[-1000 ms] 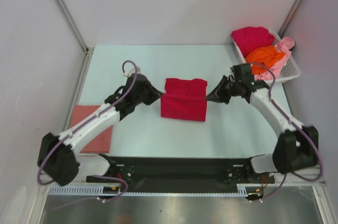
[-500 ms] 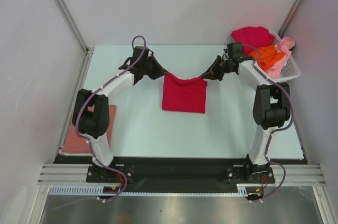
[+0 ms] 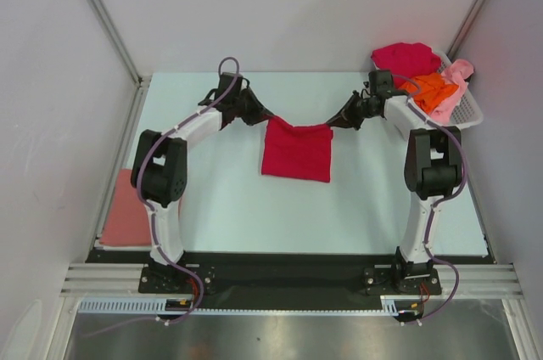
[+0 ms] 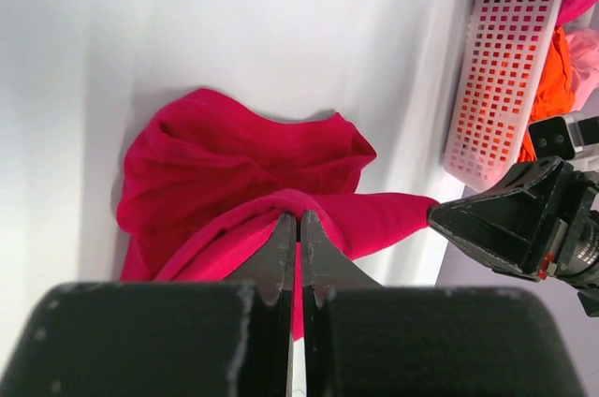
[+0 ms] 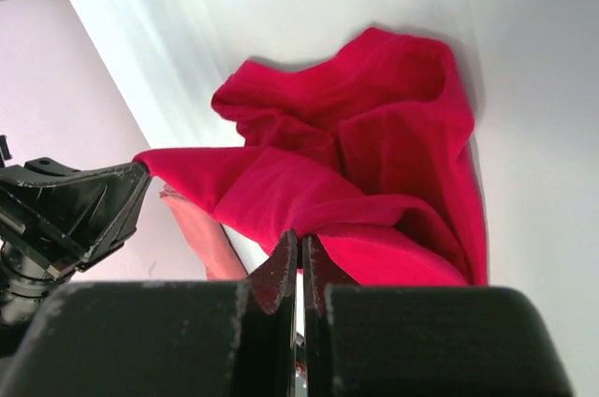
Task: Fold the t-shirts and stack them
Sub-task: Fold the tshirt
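The left tool (image 3: 260, 115) was pinched shut on one top corner of a red t-shirt (image 3: 295, 153). The right tool (image 3: 333, 122) was pinched shut on the other top corner. Both tools held that edge up above the tabletop (image 3: 222, 200), and the edge sagged a little between them. The rest of the shirt hung down and lay in the middle of the tabletop. A salmon pink t-shirt (image 3: 120, 222) lay flat near the left edge. A white basket (image 3: 466, 111) sat at the far right corner. In it were a second red t-shirt (image 3: 405, 58), an orange t-shirt (image 3: 429, 90) and a light pink t-shirt (image 3: 459, 71).
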Robot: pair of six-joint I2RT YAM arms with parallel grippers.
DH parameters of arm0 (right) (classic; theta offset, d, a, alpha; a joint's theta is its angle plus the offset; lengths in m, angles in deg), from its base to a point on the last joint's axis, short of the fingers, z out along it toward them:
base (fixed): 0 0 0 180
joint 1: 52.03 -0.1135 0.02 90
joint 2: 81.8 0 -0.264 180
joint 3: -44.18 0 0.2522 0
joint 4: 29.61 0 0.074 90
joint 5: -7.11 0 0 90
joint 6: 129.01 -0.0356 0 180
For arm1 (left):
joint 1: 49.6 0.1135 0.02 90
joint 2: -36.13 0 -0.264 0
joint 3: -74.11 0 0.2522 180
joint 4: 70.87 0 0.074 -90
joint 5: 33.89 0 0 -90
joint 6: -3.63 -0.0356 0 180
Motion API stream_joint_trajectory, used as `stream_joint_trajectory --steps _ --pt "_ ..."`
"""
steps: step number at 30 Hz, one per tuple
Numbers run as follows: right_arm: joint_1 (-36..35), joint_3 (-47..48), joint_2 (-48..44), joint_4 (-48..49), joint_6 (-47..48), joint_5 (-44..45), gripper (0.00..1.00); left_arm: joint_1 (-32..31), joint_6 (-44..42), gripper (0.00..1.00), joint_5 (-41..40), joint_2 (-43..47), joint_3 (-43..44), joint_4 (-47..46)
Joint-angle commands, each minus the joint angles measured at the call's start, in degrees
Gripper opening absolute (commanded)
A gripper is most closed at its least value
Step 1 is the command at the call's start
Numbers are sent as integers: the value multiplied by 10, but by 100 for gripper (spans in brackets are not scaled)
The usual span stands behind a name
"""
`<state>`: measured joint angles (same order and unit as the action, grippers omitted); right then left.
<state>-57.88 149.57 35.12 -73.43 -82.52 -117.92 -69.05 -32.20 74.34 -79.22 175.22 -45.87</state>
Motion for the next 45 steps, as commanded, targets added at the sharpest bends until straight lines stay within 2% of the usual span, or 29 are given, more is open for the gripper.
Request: stream_joint_trajectory --steps 1,8,19,24,32,35,36,37,38,39,40,42,45 --pt "5 28 16 10 -5 -7 0 11 6 0 6 -8 24 -8" --pt "11 27 22 7 -6 28 0 14 10 0 20 -42 40 -10" --pt "23 29 63 29 -18 15 0 24 15 0 27 -80 63 -4" --pt "25 59 95 16 -4 12 0 27 11 0 6 -73 54 0" --pt "25 87 124 16 -10 7 0 37 6 0 15 -102 77 18" --pt "26 99 135 16 -6 11 1 39 -1 6 19 -118 91 26" --pt "27 102 138 15 -4 14 4 40 -8 10 15 -123 108 42" --pt "28 106 142 16 3 20 14 40 -31 13 9 -128 123 54" --pt "29 115 144 16 8 22 17 40 -44 22 -6 -135 140 70" --pt "29 124 146 2 15 29 23 41 -56 25 -12 -143 175 101" --pt "31 151 155 -13 32 30 25 41 -80 29 -17 -145 190 111" --pt "36 180 155 -66 65 56 31 41 -107 33 -36 -137 229 152" --pt "39 211 125 -117 140 102 39 40 -147 35 -59 -100 217 170"
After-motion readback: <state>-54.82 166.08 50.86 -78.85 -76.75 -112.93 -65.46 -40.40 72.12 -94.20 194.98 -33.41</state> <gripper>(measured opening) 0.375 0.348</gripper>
